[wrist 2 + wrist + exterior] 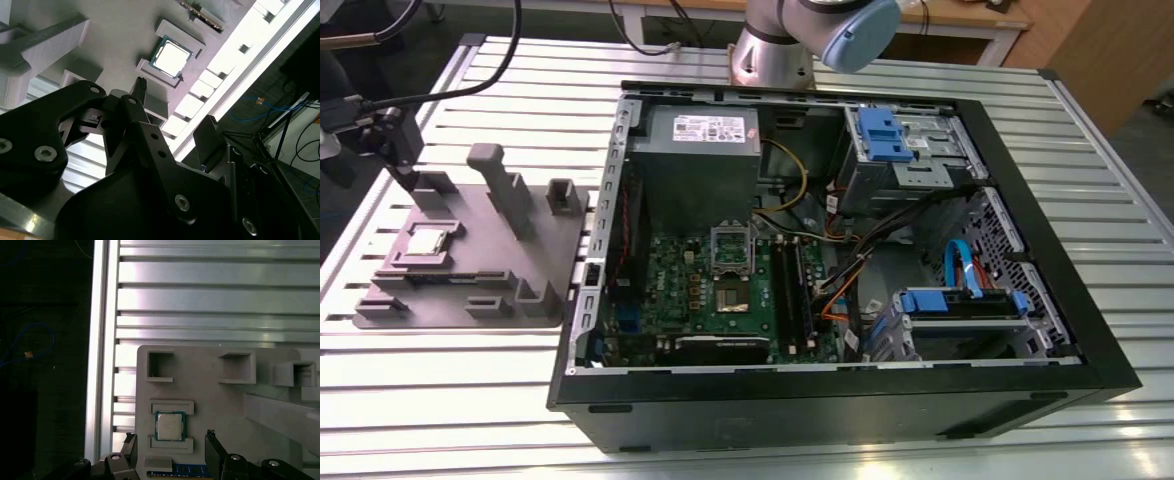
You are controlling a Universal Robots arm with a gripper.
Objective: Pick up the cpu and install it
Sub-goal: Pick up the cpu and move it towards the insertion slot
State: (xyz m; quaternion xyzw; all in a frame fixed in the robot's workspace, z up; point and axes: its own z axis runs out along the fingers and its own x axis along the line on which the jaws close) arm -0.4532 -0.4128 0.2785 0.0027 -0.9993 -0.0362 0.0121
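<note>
The cpu is a small square chip with a silvery top, lying flat in a recess of the grey holder plate at the exterior view's left. It appears in both wrist views. My black gripper hangs above the holder, apart from the chip. In the first wrist view the gripper is open, with one finger on each side of the chip and nothing held. The second wrist view also shows the gripper open. The motherboard's socket lies in the open computer case.
The open black computer case fills the middle and right, with a grey power supply, blue drive cages and orange and black cables. Tall grey posts stand on the holder beside the chip. The slatted metal table's edge runs close by.
</note>
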